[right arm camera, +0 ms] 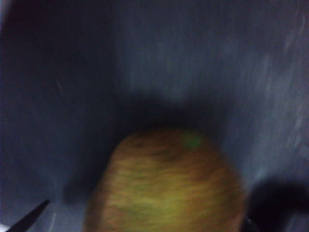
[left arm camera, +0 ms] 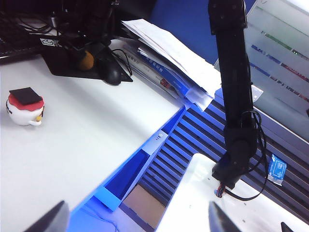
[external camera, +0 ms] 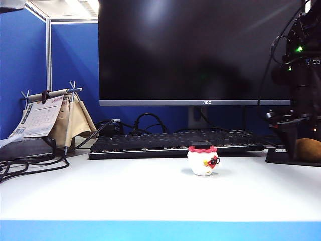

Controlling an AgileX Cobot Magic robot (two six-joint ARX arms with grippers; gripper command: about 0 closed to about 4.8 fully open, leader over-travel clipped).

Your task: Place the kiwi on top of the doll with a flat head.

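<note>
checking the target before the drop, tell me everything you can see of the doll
The doll is a small, round white figurine, glossy like ceramic, with a flat black top, a red frilly collar beneath it, black glasses and yellow and red face marks. It stands upright on the white table just in front of the keyboard, apart from it. Nothing touches it, and neither pincer is near.

An office cubicle. A white desk (external camera: 125, 191) carries a black monitor (external camera: 195, 50) and keyboard (external camera: 170, 143), with blue partition walls (external camera: 22, 60) behind. A desk calendar (external camera: 37, 118) stands beside loose cables (external camera: 30, 163).
</note>
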